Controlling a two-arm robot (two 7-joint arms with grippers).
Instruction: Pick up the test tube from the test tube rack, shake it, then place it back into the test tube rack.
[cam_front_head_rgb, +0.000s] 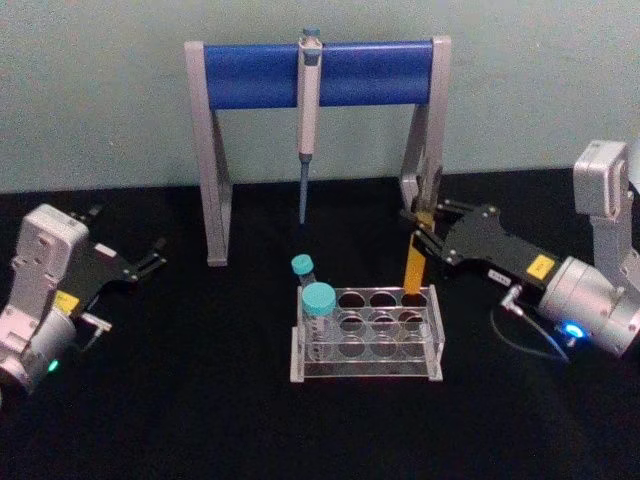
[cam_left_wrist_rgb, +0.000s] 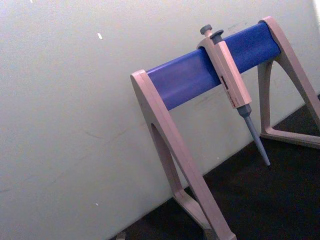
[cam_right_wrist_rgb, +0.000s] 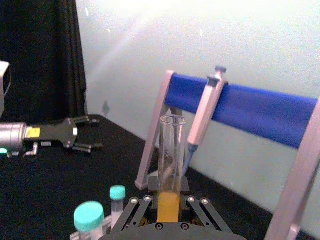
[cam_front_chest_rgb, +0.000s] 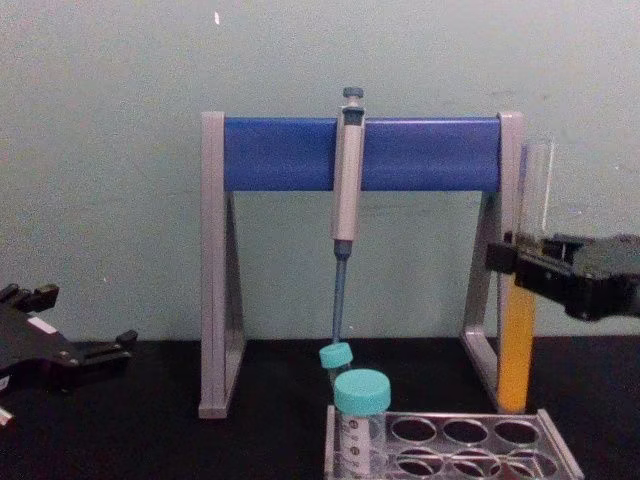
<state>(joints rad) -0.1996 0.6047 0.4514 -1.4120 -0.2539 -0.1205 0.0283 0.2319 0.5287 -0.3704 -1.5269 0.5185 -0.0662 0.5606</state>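
Tabletop (cam_front_head_rgb: 200, 400): right claw (cam_front_head_rgb: 418, 232) around test tube (cam_front_head_rgb: 413, 272)

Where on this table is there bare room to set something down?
Bare table lies in front of the test tube rack, and between the rack and the left gripper. It is crowded at the rack's back right, where the right gripper holds the test tube beside the pipette stand.

plain pale green-grey wall (cam_front_head_rgb: 100, 90) across the whole back, matte, with a few small white flecks and faint scuffs. it meets the black tabletop (cam_front_head_rgb: 200, 400) along the tabletop's far edge; the surface is dark, even and dull. right wrist view: a black curtain (cam_right_wrist_rgb: 40, 50) hangs in folds beside the wall, down to tabletop level, and a soft pale streak of light slants across the wall.
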